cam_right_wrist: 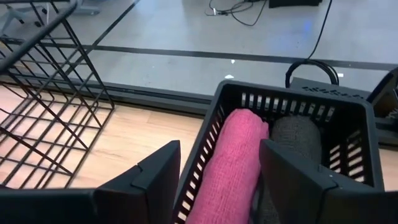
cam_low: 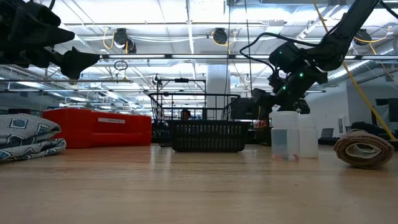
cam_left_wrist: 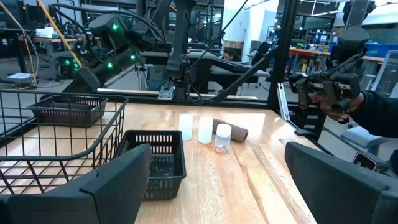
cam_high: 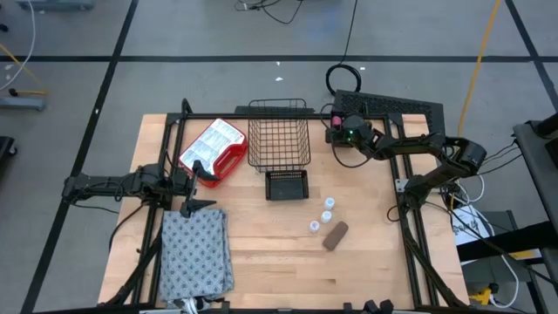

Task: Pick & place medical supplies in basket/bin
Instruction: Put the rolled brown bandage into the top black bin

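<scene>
The right tool hangs over a small black bin at the far right corner of the surface, its fingers parted with a pink roll lying between them in the bin, next to a dark grey roll; whether the fingers touch the pink roll cannot be told. The wire basket stands just beside that bin, at the far middle of the surface, with another small black bin touching its near end. Three white vials stand close together on the bare wood right of centre, and a brown roll lies just beside the nearest one. The grey patterned cloth lies folded at the near left corner. A red box with a white lid sits left of the basket. The left tool hovers wide and empty above the cloth's far edge
</scene>
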Available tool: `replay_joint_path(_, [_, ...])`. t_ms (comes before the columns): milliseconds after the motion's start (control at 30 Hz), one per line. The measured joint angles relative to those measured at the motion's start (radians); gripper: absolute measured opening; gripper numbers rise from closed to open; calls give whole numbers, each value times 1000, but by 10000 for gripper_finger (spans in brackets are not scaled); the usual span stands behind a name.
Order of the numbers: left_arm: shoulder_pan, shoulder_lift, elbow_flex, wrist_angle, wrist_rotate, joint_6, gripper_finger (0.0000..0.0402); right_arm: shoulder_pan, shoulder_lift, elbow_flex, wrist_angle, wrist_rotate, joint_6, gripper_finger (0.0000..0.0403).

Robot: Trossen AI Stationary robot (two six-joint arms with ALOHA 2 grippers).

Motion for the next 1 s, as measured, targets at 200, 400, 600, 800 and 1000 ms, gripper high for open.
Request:
replay_joint_path(200, [0, 0, 0, 0, 0, 0, 374, 0, 0, 0, 40, -2, -34, 206])
replay_joint_path(400, [0, 0, 0, 0, 0, 0, 374, 0, -1, 0, 105, -2, -54, 207])
replay_joint_path(600, [0, 0, 0, 0, 0, 0, 374, 0, -33, 0, 188, -214, -78, 201])
replay_joint_path(800, [0, 0, 0, 0, 0, 0, 374, 9, -89, 0, 255, -608, -93, 200])
replay_joint_path(1000, [0, 0, 0, 0, 0, 0, 374, 91, -146, 0, 277, -859, -82, 197])
